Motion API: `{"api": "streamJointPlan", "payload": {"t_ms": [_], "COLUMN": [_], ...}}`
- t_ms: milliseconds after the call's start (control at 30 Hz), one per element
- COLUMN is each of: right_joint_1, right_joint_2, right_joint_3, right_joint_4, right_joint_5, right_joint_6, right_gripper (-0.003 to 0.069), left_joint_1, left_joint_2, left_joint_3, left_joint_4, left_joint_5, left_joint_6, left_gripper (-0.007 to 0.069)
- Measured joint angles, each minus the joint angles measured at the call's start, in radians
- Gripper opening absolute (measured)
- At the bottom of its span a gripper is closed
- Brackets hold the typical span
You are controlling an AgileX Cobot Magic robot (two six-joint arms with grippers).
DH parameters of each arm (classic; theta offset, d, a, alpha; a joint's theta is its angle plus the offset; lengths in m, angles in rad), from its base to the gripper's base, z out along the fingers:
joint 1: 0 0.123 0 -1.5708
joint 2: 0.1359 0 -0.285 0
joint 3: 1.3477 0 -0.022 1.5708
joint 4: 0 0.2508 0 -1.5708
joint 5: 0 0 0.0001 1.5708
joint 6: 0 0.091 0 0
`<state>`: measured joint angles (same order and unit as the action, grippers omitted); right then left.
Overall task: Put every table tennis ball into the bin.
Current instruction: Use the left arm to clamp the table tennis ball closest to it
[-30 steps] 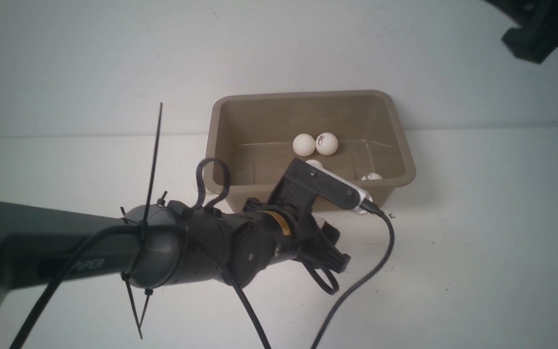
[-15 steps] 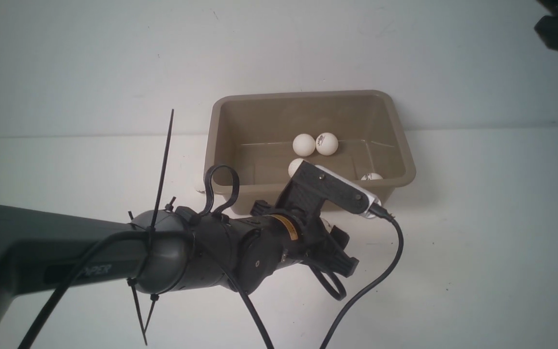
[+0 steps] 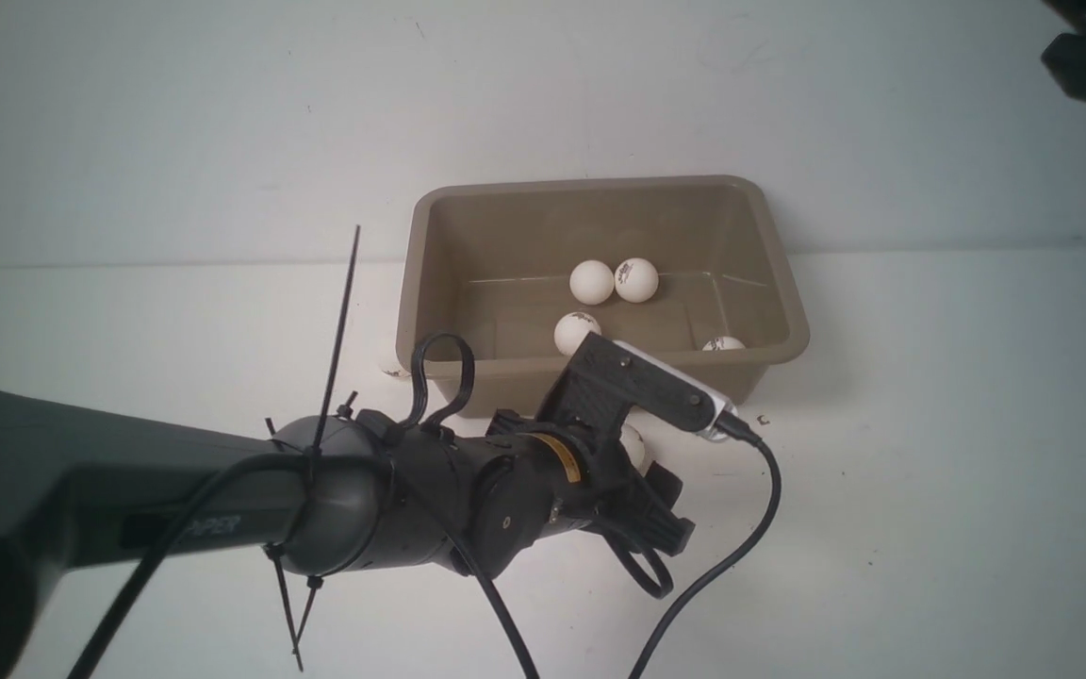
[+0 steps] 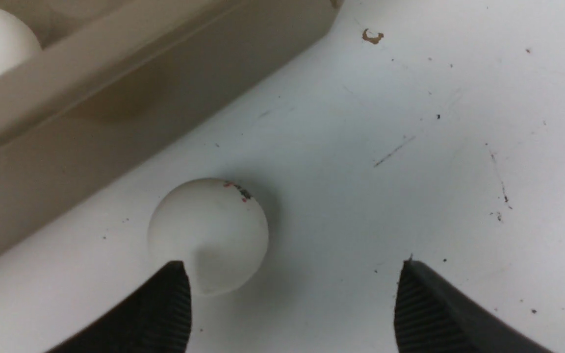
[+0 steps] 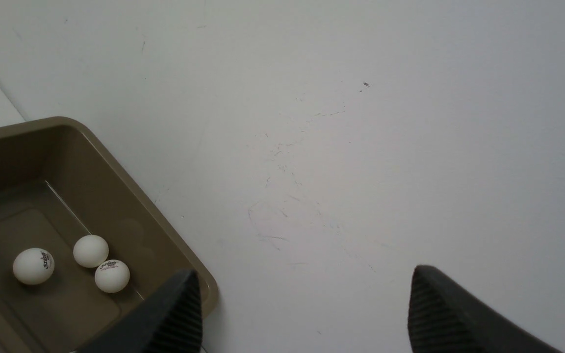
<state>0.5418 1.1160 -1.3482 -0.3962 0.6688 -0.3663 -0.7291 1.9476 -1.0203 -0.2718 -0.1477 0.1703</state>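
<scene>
Dark left arm (image 3: 128, 500) angled low before bin (image 3: 600, 186); left gripper (image 4: 292, 267) spread, ball (image 4: 208, 230) beside one finger (image 4: 162, 314); right gripper (image 5: 304, 274) likewise spread.

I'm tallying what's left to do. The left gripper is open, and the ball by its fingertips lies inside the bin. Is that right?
Not quite. The left gripper is open, but the ball by its fingertips lies on the table, just outside the bin, not inside it. The left wrist view shows this.
</scene>
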Motion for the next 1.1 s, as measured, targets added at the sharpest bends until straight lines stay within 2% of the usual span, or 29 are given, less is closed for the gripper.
{"api": "streamJointPlan", "payload": {"t_ms": [300, 767, 1100], "right_joint_1": [0.0, 0.0, 0.0], "right_joint_2": [0.0, 0.0, 0.0], "right_joint_3": [0.0, 0.0, 0.0], "right_joint_4": [0.0, -0.001, -0.001], "right_joint_5": [0.001, 0.001, 0.001], "right_joint_6": [0.0, 0.0, 0.0], "right_gripper": [0.0513, 0.0513, 0.0513], "left_joint_1": [0.0, 0.0, 0.0], "left_joint_2": [0.031, 0.041, 0.068], "left_joint_3": [0.0, 0.0, 0.0], "left_joint_4": [-0.013, -0.016, -0.018], "left_joint_5": [-0.115, -0.124, -0.147], "left_joint_6": [0.0, 0.0, 0.0], "left_gripper": [0.0503, 0.0501, 0.0428]}}
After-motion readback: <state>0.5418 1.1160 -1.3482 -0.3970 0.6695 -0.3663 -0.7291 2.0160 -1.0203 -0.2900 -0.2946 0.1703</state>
